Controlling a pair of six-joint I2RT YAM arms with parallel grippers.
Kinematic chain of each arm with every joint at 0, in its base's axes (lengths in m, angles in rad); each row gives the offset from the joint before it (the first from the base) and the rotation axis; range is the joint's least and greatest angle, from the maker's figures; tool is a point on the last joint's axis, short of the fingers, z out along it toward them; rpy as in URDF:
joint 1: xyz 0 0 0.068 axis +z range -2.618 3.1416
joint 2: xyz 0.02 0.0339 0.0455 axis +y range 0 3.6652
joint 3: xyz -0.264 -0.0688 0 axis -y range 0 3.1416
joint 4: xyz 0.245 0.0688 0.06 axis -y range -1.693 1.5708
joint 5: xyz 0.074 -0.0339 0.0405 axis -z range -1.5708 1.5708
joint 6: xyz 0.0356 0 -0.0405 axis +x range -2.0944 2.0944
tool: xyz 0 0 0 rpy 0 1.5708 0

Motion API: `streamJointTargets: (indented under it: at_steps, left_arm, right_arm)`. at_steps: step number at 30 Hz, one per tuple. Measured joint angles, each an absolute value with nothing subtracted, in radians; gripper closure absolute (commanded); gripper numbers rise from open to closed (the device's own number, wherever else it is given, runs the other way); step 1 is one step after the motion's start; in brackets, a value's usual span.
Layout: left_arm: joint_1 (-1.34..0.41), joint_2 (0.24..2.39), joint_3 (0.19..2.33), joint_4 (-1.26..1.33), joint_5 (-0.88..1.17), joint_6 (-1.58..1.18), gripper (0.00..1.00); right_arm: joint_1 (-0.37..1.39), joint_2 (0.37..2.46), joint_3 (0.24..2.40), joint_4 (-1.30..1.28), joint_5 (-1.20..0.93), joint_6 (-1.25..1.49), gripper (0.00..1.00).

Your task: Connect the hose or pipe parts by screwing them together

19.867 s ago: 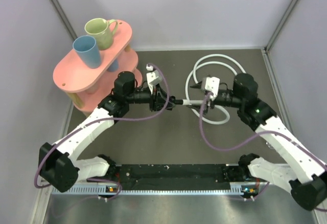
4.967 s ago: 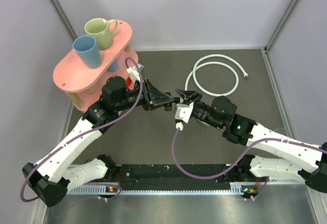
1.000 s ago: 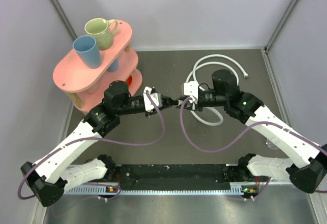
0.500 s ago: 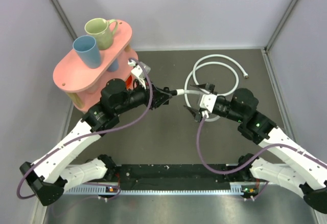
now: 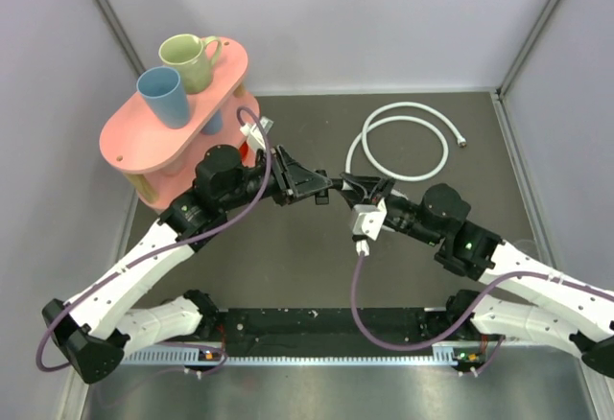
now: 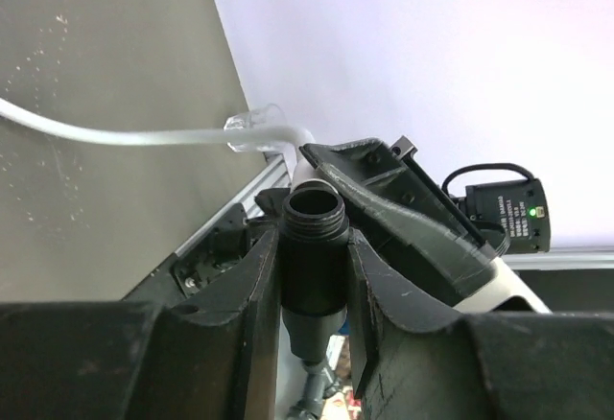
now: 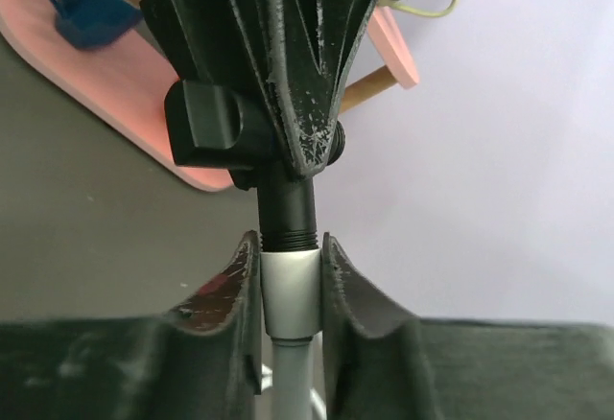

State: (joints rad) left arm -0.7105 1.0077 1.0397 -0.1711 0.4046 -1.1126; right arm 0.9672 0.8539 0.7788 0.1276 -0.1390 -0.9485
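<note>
Where the two arms meet above the dark table point(image 5: 288, 267), just to the right of the pink shelf point(image 5: 144, 137), the left gripper point(image 5: 317, 188) is clamped on the black T-shaped connector point(image 6: 313, 267), its fingers pressing the body from both sides with the open threaded end pointing away from the wrist. Facing it from the side farther from the shelf, the right gripper point(image 5: 347, 187) is closed tight around the silvery end fitting point(image 7: 290, 293) of the white hose point(image 5: 403, 106). Seen from the right wrist, fitting and connector stand in one line and appear to touch end to end, though whether the threads have caught is not clear. Most of the hose lies in a loop on the table well to the right of the shelf. A green mug point(image 5: 187, 60) and a blue cup point(image 5: 163, 94) stand on the shelf's top tier.
</note>
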Motion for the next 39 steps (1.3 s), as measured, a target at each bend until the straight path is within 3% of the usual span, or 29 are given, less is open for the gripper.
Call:
streamJointTargets:
  at_steps: [4, 8, 14, 20, 25, 28, 29, 31, 32, 35, 39]
  left_arm:
    - [-0.695, 1.009, 1.039, -0.169, 0.416, -1.156, 1.0]
    - [-0.682, 1.042, 1.069, -0.17, 0.451, -1.034, 1.0]
    - [-0.679, 1.044, 1.095, -0.148, 0.48, -0.587, 1.0]
    - [-0.695, 0.958, 0.989, -0.084, 0.587, -0.004, 1.0]
    - [-0.709, 0.967, 0.949, -0.11, 0.657, 0.301, 1.0]
    - [-0.712, 0.99, 0.94, -0.121, 0.673, 0.363, 1.0]
    - [-0.714, 0.991, 0.934, -0.117, 0.671, 0.36, 1.0]
    - [-0.72, 0.988, 0.926, -0.101, 0.648, 0.326, 1.0]
    - [-0.729, 0.987, 0.924, -0.089, 0.63, 0.295, 1.0]
    - [-0.751, 0.979, 0.921, -0.057, 0.556, 0.189, 1.0]
    - [-0.753, 0.975, 0.939, -0.064, 0.415, -0.05, 1.0]
  right_arm:
    - [0.979, 0.859, 0.782, 0.109, -0.121, -0.976, 1.0]
    - [0.978, 0.896, 0.851, 0.018, -0.095, -0.95, 1.0]
    - [0.945, 0.991, 1.008, -0.153, -0.13, -0.862, 1.0]
    - [0.837, 1.076, 1.121, -0.315, -0.414, -0.75, 1.0]
    - [0.75, 1.137, 1.147, -0.419, -0.628, -0.671, 1.0]
    - [0.733, 1.157, 1.147, -0.459, -0.658, -0.641, 0.75]
    - [0.731, 1.158, 1.147, -0.466, -0.656, -0.634, 0.6]
    - [0.73, 1.155, 1.145, -0.464, -0.646, -0.611, 0.45]
    - [0.731, 1.151, 1.143, -0.443, -0.632, -0.602, 0.33]
    - [0.731, 1.091, 1.097, -0.366, -0.584, -0.59, 0.28]
    - [0.731, 0.965, 1.01, -0.286, -0.524, -0.601, 0.29]
